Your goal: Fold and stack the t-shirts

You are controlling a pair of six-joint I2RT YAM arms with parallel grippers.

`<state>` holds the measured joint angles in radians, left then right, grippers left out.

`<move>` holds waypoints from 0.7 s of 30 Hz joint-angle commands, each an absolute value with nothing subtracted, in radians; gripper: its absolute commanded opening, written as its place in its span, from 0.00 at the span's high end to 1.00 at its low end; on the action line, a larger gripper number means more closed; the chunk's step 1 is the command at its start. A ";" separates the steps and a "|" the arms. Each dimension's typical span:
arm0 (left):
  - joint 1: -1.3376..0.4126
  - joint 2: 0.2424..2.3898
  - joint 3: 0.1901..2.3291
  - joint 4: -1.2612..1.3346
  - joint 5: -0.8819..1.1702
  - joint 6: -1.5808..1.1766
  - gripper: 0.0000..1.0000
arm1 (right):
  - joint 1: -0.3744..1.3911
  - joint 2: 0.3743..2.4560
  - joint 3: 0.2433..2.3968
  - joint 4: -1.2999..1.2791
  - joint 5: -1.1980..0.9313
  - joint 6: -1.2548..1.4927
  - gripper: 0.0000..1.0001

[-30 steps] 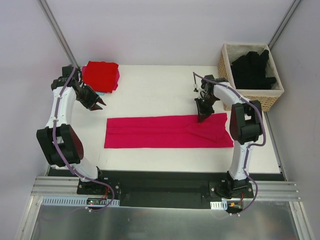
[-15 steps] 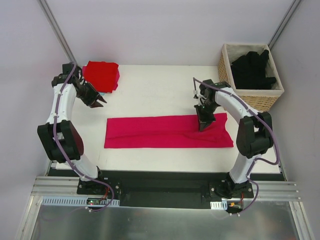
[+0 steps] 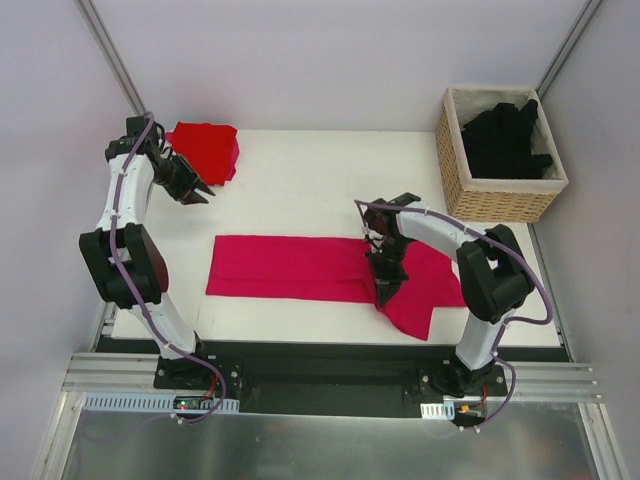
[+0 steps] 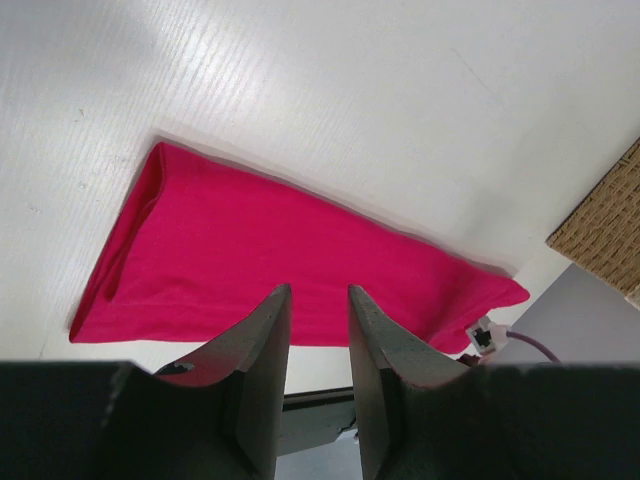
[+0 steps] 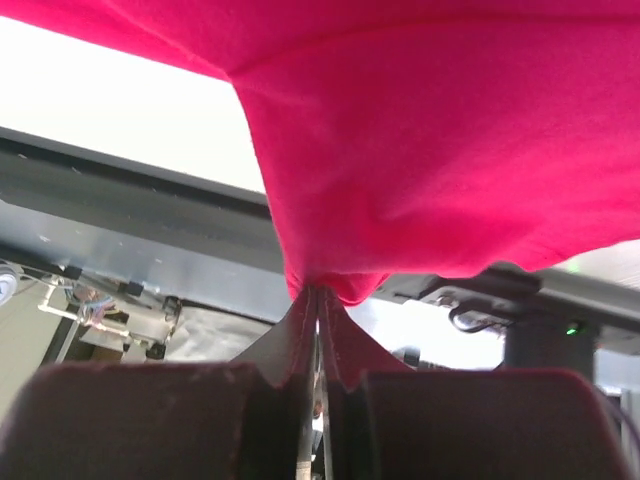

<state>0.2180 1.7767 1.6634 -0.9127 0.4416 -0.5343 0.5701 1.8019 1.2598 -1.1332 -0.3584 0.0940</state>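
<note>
While the white table (image 3: 300, 180) carries the whole job, you've got the magenta t-shirt (image 3: 290, 268) laid across its middle as a long narrow band, with the right end lifted and drawn toward the near edge. Over to the wicker basket (image 3: 500, 200) at the far right corner: black t-shirts (image 3: 505, 135) are heaped inside, none of them folded. At the far left corner the red t-shirt (image 3: 205, 150) sits folded on a pink one, so I'd call that stack started, one mid-fold, and the black lot to come. Your right gripper (image 5: 318, 292) is pinched tight on a bunch of magenta cloth at its tips. Your left gripper (image 4: 318, 290) hovers just beside the red t-shirt, jaws a little apart, nothing between them. Labels? No tag, brand or writing you could read from any of these views.
</note>
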 commanded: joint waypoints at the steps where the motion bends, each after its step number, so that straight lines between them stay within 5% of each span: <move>1: 0.224 1.798 1.684 -0.948 0.472 -0.522 0.72 | 0.612 1.726 1.218 -1.207 -0.324 0.193 0.81; 6: 0.226 1.787 1.675 -0.946 0.476 -0.512 0.72 | 0.600 1.700 1.259 -1.278 -0.111 0.176 0.59; 14: 0.227 1.726 1.644 -0.946 0.451 -0.520 0.72 | 0.514 1.718 1.327 -1.269 0.127 0.137 0.58; 21: 0.227 1.695 1.632 -0.928 0.449 -0.534 0.72 | 0.146 1.775 1.259 -1.086 0.061 0.014 0.58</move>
